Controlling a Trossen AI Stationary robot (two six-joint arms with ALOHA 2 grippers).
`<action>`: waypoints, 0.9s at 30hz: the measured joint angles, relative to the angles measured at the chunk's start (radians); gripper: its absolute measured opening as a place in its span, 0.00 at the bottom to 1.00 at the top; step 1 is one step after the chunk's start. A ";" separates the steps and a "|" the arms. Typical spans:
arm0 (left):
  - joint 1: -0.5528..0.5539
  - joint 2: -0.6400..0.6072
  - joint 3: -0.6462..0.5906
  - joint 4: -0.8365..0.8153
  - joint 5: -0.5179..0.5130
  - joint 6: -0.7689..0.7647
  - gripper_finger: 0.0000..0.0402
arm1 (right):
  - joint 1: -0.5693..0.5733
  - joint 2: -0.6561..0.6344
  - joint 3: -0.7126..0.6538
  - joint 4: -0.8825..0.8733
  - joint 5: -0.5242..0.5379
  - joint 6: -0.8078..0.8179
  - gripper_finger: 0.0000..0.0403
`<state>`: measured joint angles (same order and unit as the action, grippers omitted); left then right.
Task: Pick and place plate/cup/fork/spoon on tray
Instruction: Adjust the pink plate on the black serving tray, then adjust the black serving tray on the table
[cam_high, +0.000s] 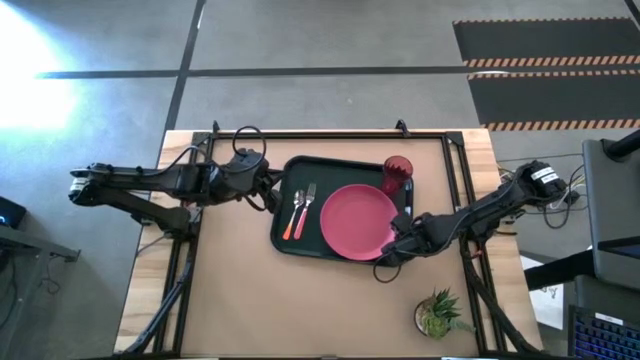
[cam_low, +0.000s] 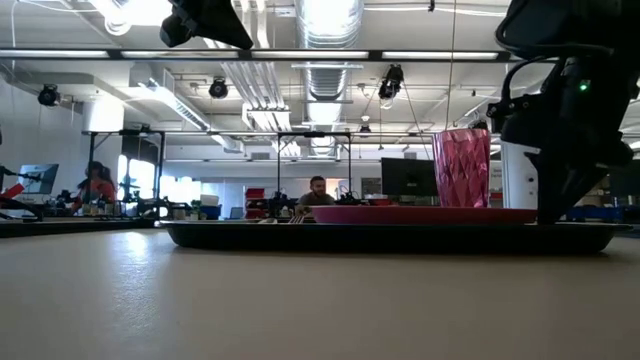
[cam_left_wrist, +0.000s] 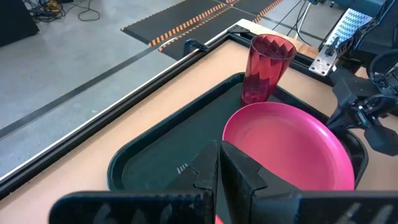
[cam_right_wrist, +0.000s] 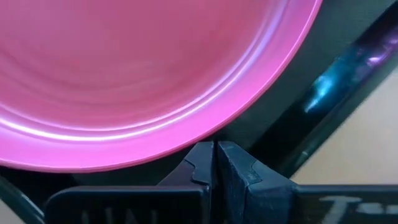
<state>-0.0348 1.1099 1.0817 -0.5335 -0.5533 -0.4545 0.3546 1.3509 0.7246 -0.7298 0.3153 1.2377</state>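
My right pincer (cam_high: 392, 245), clenched empty, sits low at the plate's (cam_high: 357, 221) lower-right rim; left pincer (cam_high: 272, 190) clenched at tray's (cam_high: 285, 243) left edge. Fork tines visible.

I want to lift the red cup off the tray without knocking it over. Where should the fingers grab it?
Probably the cup is best gripped around its side wall near the middle, from the tray's far edge or from above. It stands upright in the tray's corner, and the plate lies close on the other side, blocking that way in.
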 joint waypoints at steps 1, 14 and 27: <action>0.000 0.000 0.000 0.000 0.000 0.000 0.00 | 0.000 0.000 0.000 0.010 0.000 0.000 0.02; 0.000 0.000 -0.001 0.000 0.000 0.000 0.00 | -0.002 0.000 0.000 0.082 0.078 0.018 0.02; 0.000 0.000 -0.001 -0.008 0.024 0.000 0.00 | -0.001 -0.100 0.001 0.082 -0.124 -0.044 0.02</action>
<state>-0.0349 1.1099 1.0809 -0.5415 -0.5297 -0.4549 0.3534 1.2514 0.7254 -0.6475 0.1909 1.1938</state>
